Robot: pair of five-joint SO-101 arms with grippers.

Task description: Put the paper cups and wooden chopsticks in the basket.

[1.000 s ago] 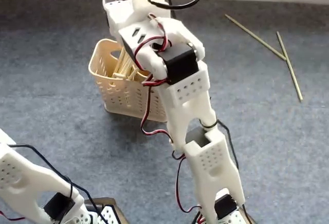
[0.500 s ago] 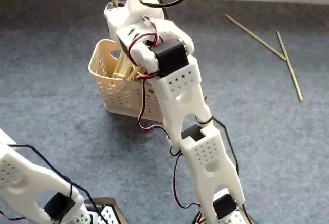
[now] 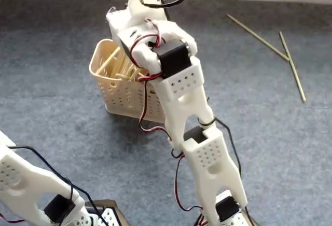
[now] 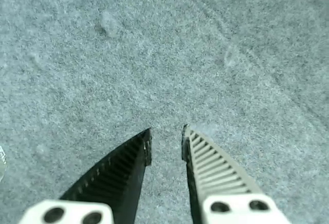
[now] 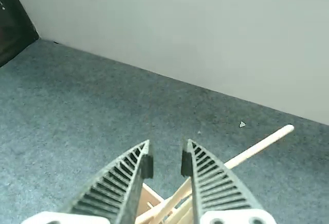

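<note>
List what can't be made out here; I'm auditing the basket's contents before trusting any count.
Basket interior: high view, the right arm covers its far side and right half.
Chopsticks in the basket: right wrist view, the right claw and frame edge cut them off; number unclear.
Left arm: high view, cut by the frame edge.

The right arm is leaning over the basket, partly blocking its mouth; open carpet is surrounding the chopsticks.

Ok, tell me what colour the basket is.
The basket is a pale cream-yellow, with small holes across its wall. The high view shows it best.
</note>
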